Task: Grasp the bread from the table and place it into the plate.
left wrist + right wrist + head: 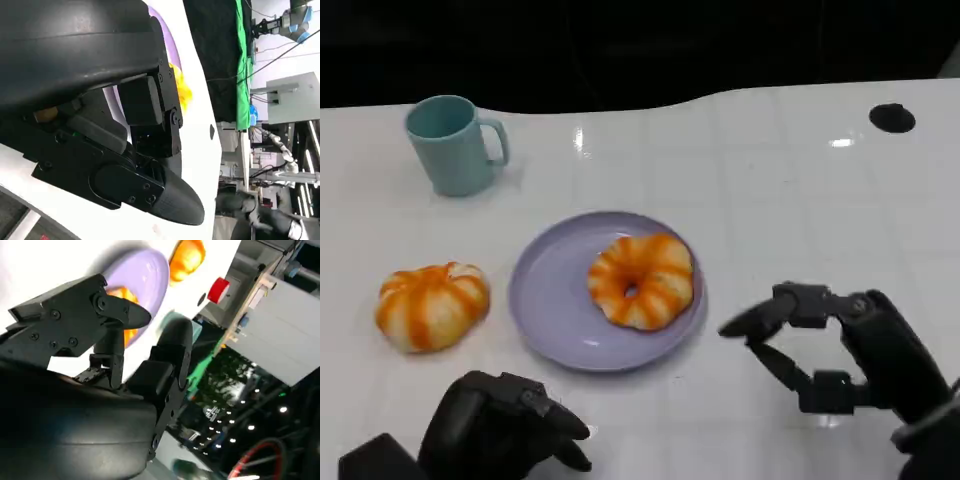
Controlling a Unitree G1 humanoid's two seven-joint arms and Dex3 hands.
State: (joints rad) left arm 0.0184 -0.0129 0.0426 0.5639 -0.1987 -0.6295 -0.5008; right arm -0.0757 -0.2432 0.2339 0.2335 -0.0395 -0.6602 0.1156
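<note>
1. Your round lavender plastic plate [552, 300] sits at the middle of the glossy white table [800, 200], and a ring-shaped orange-and-white glazed bread [641, 280] lies inside it, on the right half, close to the rim.
2. A second bread, a round orange-and-white striped bun [431, 305], rests on the bare table to the left of the plate, just beside it but not touching.
3. Your right hand [840, 350] hovers near the plate's right edge. Its fingers [790, 305] are spread apart with an open gap between upper and lower ones, and nothing is in them. From the right wrist view you see the same hand [107, 340] pointing toward the plate [145, 275], with the striped bun [187, 257] beyond it.
4. Your left hand [505, 425] lies low at the near edge, below the plate and the bun, fingers curled inward on nothing. In the left wrist view the hand [110, 125] blocks most of the plate [167, 35]; a sliver of the ring bread [182, 92] shows past it.
5. A teal ceramic mug [453, 145] stands upright at the far left, handle to the right, well apart from both breads.
6. A small black round disc [892, 118] sits on the table at the far right.
</note>
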